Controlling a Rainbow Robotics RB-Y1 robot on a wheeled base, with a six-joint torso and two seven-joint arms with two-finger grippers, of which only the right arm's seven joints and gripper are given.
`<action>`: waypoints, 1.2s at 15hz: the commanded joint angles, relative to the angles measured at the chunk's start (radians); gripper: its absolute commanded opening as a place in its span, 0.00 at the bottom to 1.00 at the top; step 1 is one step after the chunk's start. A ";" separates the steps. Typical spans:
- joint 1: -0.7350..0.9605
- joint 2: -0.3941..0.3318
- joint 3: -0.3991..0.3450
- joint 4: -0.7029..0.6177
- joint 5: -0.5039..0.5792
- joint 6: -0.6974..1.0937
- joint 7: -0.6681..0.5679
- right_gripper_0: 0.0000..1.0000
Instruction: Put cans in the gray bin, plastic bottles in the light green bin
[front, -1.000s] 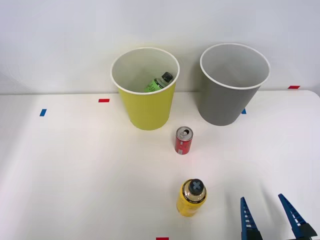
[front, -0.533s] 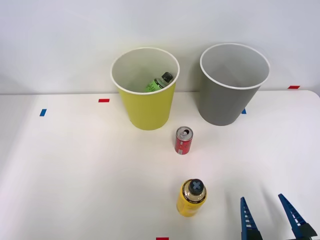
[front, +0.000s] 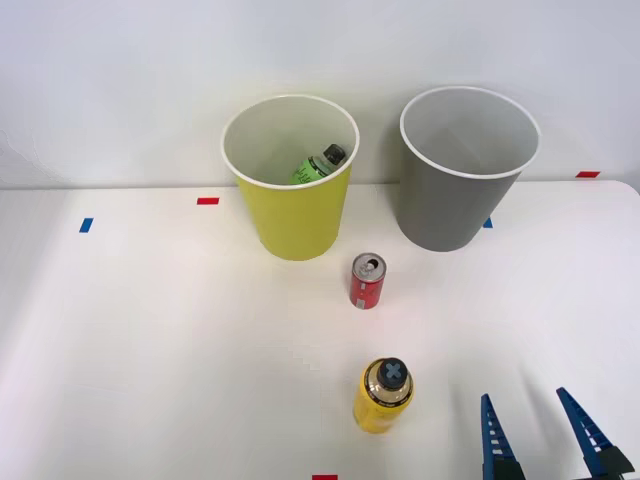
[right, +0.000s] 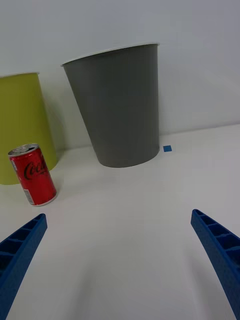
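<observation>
So the can (front: 368, 281) stands upright on the tabletop (front: 150, 330), near the middle, just in front of the gap between the two bins. It needs to go in the gray bin (front: 455, 190), which sits far and to the right of it. The yellow bottle (front: 383, 396) stands nearer, well apart from the can. The green bottle (front: 318, 165) leans inside the yellow-green bin (front: 293, 210), so that one looks done. The gripper (front: 545, 440) is at the near right, open wide and holding nothing. It looks ready to reach for the can or the yellow bottle.
</observation>
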 joint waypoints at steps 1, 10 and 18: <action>0.000 0.000 0.000 0.000 0.000 0.000 0.000 1.00; 0.000 0.000 0.000 0.000 0.000 0.000 0.000 1.00; 0.000 0.000 0.000 0.000 0.000 0.000 0.000 1.00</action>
